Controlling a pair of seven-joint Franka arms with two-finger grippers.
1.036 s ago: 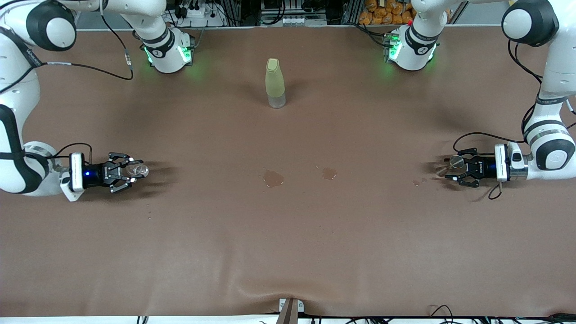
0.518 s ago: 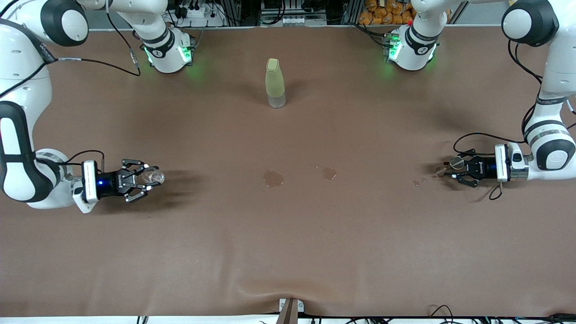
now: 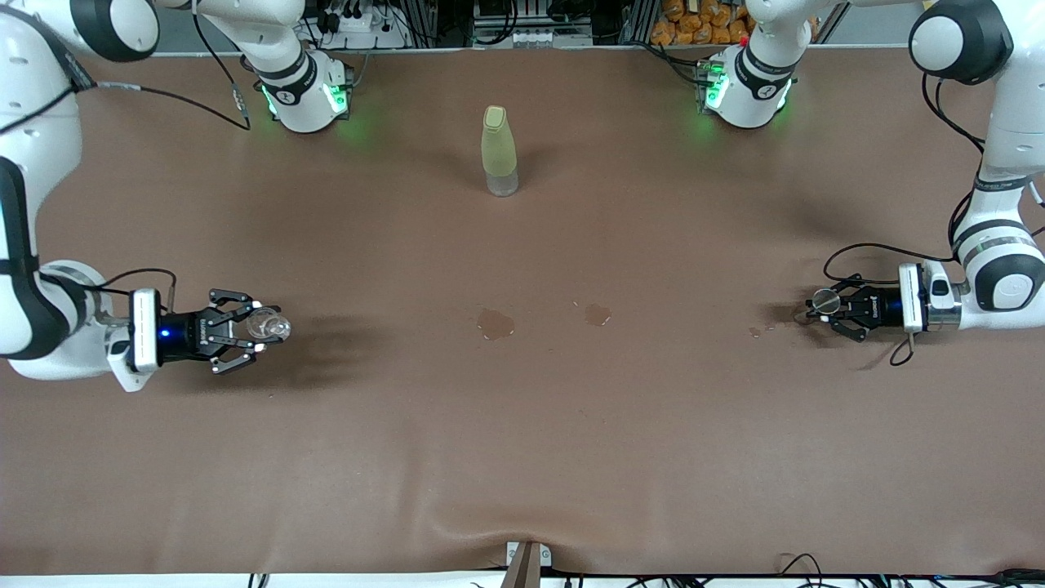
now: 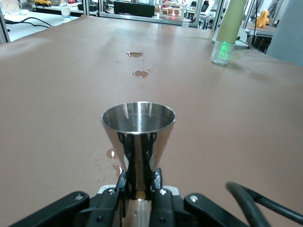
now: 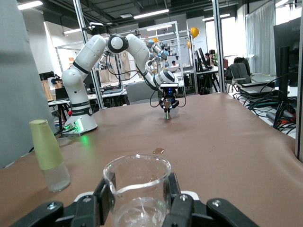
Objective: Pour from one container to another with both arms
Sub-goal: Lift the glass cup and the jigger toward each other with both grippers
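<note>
My right gripper [image 3: 260, 329] was clamped on the glass cup [image 3: 269, 327], high over the table [image 3: 522, 441] near the edge at the right arm's end, about midway between the bases' edge and the front-camera edge. Right wrist view: cup [image 5: 138, 188] upright between my fingers [image 5: 108, 195], pour lip visible, a little clear liquid in the bottom.

My left gripper [image 3: 819, 309] was closed tight on the metal jigger [image 3: 826, 301], near the edge at the left arm's end, again about midway between bases and camera edge. Left wrist view: fingers [image 4: 120, 185] pinched the jigger [image 4: 138, 130] at its narrow waist, upright, round mouth up. Can't tell if it rested on the surface or sat just above it.

Yellow-green bottle [image 3: 499, 151] stood upright near the middle of the bases' edge, well apart from both grippers. Two wet patches on the cloth mid-table: larger one [image 3: 495, 323], smaller one [image 3: 598, 314] toward the left arm's end. Small droplets [image 3: 761, 331] near the jigger.
</note>
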